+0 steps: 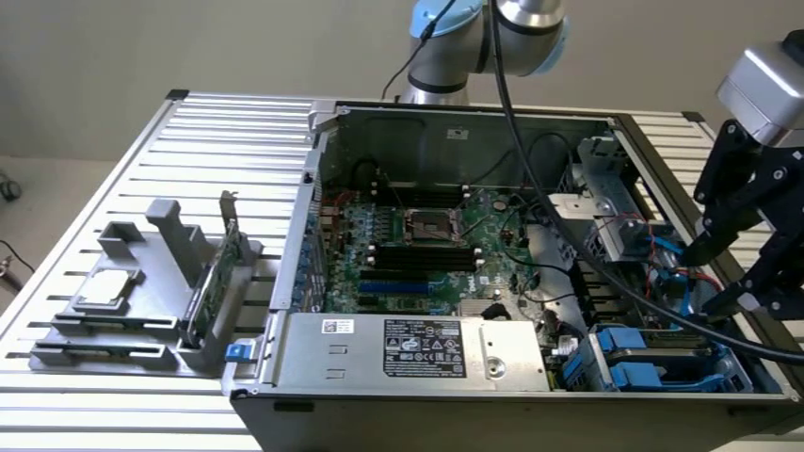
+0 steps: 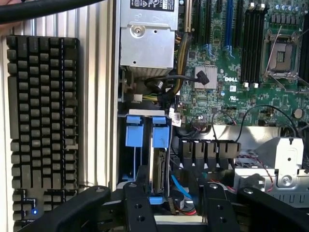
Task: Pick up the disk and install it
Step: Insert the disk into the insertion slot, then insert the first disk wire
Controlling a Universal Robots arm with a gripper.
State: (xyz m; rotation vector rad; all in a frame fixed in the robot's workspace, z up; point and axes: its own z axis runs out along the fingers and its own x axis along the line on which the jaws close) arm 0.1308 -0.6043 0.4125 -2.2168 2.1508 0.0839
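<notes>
Disk: you find the disk (image 2: 158, 164) standing on its edge in a slot of the open computer case (image 1: 377, 414), below the power supply (image 2: 147, 43); its blue carrier tab is just beside a second blue carrier (image 2: 134, 130).
Gripper: the gripper (image 2: 176, 191) hangs over this same corner of the case.
Fingers: the fingers (image 2: 139, 203) stand apart and clamp nothing; the near end of the disk lies between them, just beside one finger.
Worktop: the slatted worktop (image 1: 226, 132) carries the case and a keyboard (image 2: 43, 121).

The disk (image 2: 157, 169) is dull metal with smooth blue plastic rails (image 2: 161, 136).
</notes>
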